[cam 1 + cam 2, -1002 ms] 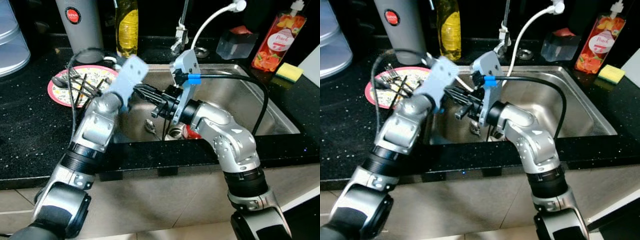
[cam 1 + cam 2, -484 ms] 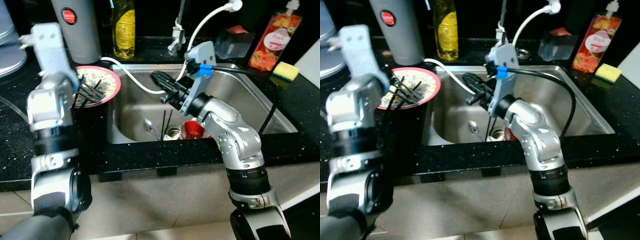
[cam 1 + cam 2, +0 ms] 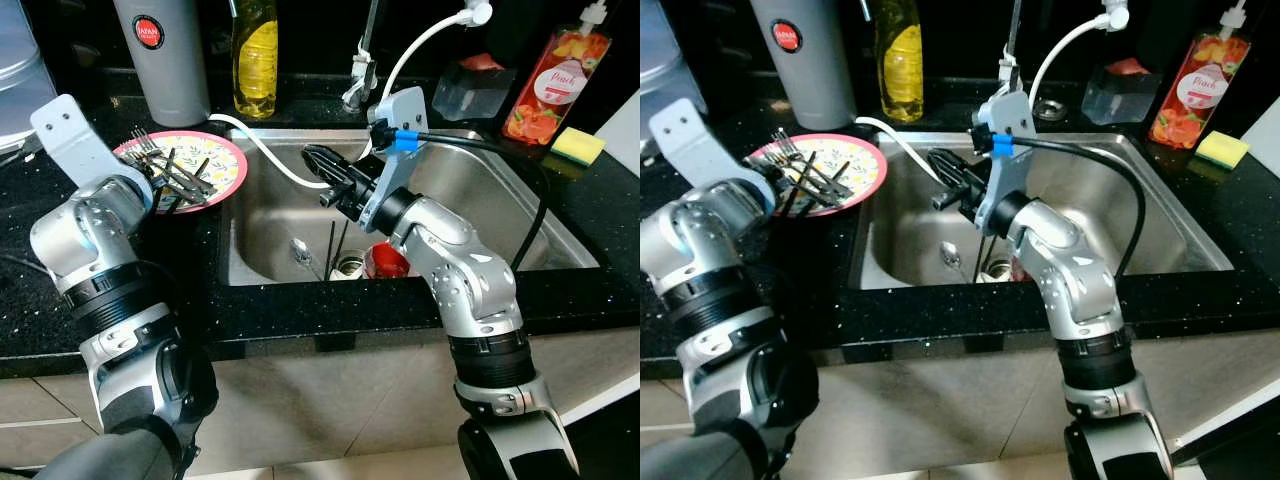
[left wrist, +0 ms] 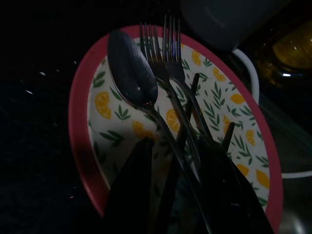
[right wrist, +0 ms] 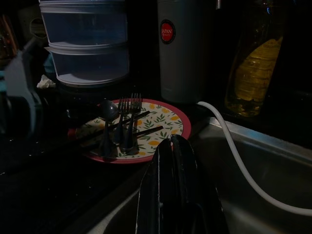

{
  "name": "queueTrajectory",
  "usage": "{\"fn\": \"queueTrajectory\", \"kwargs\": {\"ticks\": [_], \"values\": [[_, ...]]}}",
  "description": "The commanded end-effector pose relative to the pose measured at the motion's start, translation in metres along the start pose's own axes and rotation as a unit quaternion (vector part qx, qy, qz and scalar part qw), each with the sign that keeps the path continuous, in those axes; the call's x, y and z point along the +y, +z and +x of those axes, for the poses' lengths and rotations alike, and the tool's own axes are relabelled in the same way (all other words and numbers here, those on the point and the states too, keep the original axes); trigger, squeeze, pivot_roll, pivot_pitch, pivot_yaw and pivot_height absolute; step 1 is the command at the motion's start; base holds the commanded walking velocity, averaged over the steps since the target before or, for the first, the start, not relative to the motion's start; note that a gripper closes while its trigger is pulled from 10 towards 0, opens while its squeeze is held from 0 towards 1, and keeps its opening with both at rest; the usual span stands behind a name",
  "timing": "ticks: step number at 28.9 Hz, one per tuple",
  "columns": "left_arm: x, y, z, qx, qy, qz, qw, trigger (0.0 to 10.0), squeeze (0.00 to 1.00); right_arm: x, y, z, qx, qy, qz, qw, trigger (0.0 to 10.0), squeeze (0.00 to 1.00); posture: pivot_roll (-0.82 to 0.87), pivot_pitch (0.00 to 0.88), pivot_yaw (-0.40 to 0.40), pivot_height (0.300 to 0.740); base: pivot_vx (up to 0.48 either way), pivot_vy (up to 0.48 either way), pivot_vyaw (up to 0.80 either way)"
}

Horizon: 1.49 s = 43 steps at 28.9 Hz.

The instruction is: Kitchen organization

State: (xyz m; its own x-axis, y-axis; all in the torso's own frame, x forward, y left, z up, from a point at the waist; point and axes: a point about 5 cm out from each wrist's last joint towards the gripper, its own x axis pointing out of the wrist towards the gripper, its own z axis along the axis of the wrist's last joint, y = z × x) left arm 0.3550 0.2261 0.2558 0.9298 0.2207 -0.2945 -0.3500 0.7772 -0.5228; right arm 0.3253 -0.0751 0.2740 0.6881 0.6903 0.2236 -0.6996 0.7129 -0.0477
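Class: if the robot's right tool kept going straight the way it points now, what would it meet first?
Probably the grey flask behind the plate; the right tool over the steel sink aims at it, though depth is uncertain.

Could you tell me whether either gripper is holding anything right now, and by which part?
Nothing is held. The right gripper is shut and empty over the sink; the left gripper is open above the cutlery on the plate.

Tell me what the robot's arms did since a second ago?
The left gripper swung out of the steel sink and across to the lemon-patterned plate with a pink rim, where it now sits over the black chopsticks beside the silver forks and spoon. The right gripper drew back a little, its fingers together above the sink. The yellow bottle and grey flask stayed put.
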Motion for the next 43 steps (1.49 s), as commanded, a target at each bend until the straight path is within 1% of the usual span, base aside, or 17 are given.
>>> {"fn": "queueTrajectory", "kwargs": {"ticks": [1,13,14,15,16,17,18,19,20,28,31,32,35,39,41,42,43], "values": [[0.005,0.002,0.007,0.003,-0.004,-0.023,1.0,10.0,0.0,-0.002,0.002,0.001,-0.004,-0.002,-0.003,1.0,10.0,0.0,0.1,0.039,-0.054,0.74,0.0,0.0,0.0],[0.013,0.003,0.023,0.018,0.001,-0.04,0.999,10.0,0.0,-0.004,0.004,-0.001,-0.005,-0.009,-0.007,1.0,10.0,0.0,0.08,0.039,-0.048,0.74,0.0,0.0,0.0],[0.013,0.003,0.024,0.02,-0.002,-0.043,0.999,9.0,0.0,-0.004,0.004,-0.001,-0.005,-0.009,-0.007,1.0,10.0,0.0,0.08,0.039,-0.048,0.74,0.0,0.0,0.0],[0.013,0.003,0.026,0.021,-0.005,-0.046,0.999,9.0,0.0,-0.004,0.004,-0.001,-0.005,-0.009,-0.007,1.0,10.0,0.0,0.08,0.038,-0.048,0.74,0.0,0.0,0.0],[0.013,0.002,0.027,0.024,-0.007,-0.049,0.998,4.1,0.0,-0.004,0.004,-0.001,-0.005,-0.009,-0.007,1.0,10.0,0.0,0.07,0.038,-0.047,0.74,0.0,0.0,0.0],[0.013,0.002,0.027,0.024,-0.007,-0.049,0.998,4.1,0.0,-0.004,0.004,-0.001,-0.005,-0.009,-0.007,1.0,10.0,0.0,0.07,0.038,-0.047,0.74,0.0,0.0,0.0],[0.013,0.002,0.028,0.025,-0.008,-0.052,0.998,1.8,0.0,-0.004,0.004,0.0,-0.005,-0.009,-0.007,1.0,10.0,0.0,0.07,0.038,-0.047,0.74,0.0,0.0,0.0],[0.014,0.001,0.029,0.028,-0.008,-0.054,0.998,1.8,0.0,-0.004,0.004,0.0,-0.006,-0.009,-0.007,1.0,10.0,0.0,0.07,0.04,-0.048,0.74,0.0,0.0,0.0],[0.013,-0.001,0.03,0.034,-0.016,-0.055,0.998,0.0,0.0,-0.004,0.004,0.0,-0.006,-0.009,-0.007,1.0,10.0,0.0,0.07,0.04,-0.048,0.74,0.0,0.0,0.0],[0.014,0.001,0.033,0.041,-0.036,-0.07,0.996,0.0,0.0,-0.004,0.005,0.0,-0.007,-0.009,-0.005,1.0,10.0,0.0,0.08,0.042,-0.05,0.74,0.0,0.0,0.0],[0.011,0.02,0.027,-0.031,-0.039,-0.046,0.998,0.0,0.0,-0.005,0.005,0.0,-0.008,-0.009,-0.004,1.0,10.0,0.0,0.08,0.042,-0.05,0.74,0.0,0.0,0.0],[0.007,0.03,0.022,-0.069,-0.047,-0.03,0.996,10.0,0.0,-0.005,0.005,0.0,-0.008,-0.009,-0.004,1.0,10.0,0.0,0.08,0.042,-0.049,0.74,0.0,0.0,0.0],[-0.004,0.054,0.006,-0.161,-0.069,0.004,0.985,10.0,0.0,-0.004,0.005,0.0,-0.008,-0.008,-0.004,1.0,10.0,0.0,0.08,0.042,-0.049,0.74,0.0,0.0,0.0],[-0.011,0.064,-0.003,-0.185,-0.089,0.021,0.978,10.0,0.0,-0.004,0.006,0.0,-0.008,-0.007,-0.004,1.0,10.0,0.0,0.07,0.042,-0.05,0.74,0.0,0.0,0.0],[-0.012,0.062,-0.002,-0.168,-0.091,0.021,0.981,10.0,0.0,-0.004,0.006,0.0,-0.008,-0.006,-0.004,1.0,10.0,0.0,0.07,0.042,-0.05,0.74,0.0,0.0,0.0],[-0.011,0.051,0.005,-0.114,-0.093,-0.009,0.989,10.0,0.0,-0.004,0.006,0.0,-0.007,-0.005,-0.005,1.0,10.0,0.0,0.08,0.038,-0.052,0.74,0.0,0.0,0.0],[-0.009,0.047,0.008,-0.1,-0.082,-0.012,0.992,10.0,0.0,-0.004,0.006,0.0,-0.007,-0.004,-0.005,1.0,10.0,0.0,0.08,0.038,-0.052,0.74,0.0,0.0,0.0]]}}
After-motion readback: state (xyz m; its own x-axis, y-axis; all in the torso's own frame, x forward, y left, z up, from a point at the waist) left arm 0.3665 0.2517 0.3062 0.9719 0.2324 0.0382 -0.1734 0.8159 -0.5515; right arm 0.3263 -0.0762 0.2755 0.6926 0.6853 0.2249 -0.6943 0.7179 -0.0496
